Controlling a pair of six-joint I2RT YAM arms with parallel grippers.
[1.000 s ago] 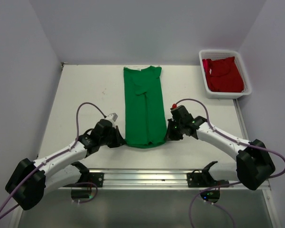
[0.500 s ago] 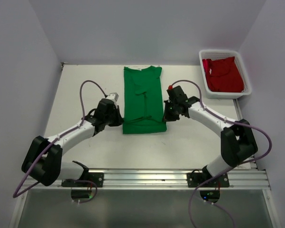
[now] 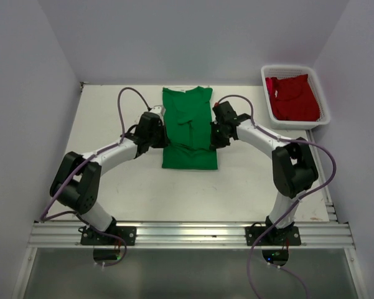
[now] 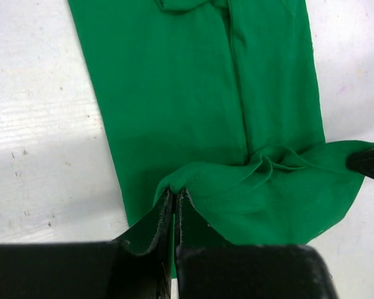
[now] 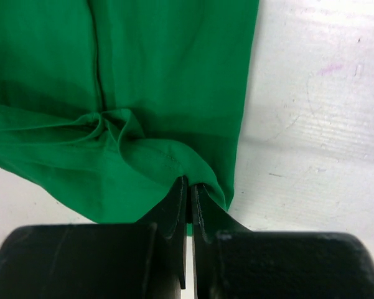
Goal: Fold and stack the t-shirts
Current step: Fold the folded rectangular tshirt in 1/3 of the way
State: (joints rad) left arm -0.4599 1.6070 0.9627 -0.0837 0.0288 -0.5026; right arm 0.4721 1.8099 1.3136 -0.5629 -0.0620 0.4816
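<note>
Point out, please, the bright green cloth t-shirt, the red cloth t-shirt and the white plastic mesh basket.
bright green cloth t-shirt point(image 3: 187, 124): top external view, middle of its body.
red cloth t-shirt point(image 3: 292, 98): top external view, middle of the bunched cloth.
white plastic mesh basket point(image 3: 286, 68): top external view, its far rim.

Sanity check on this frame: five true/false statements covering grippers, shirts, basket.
1. The left gripper is shut on an edge of the green shirt. True.
2. The right gripper is open, clear of the cloth. False: it is shut on the green shirt's edge too.
3. The red shirt lies in the basket. True.
4. The green shirt lies flat at full length. False: its near end is lifted and doubled over the rest.
5. The basket stands at the far left. False: it stands at the far right.
</note>
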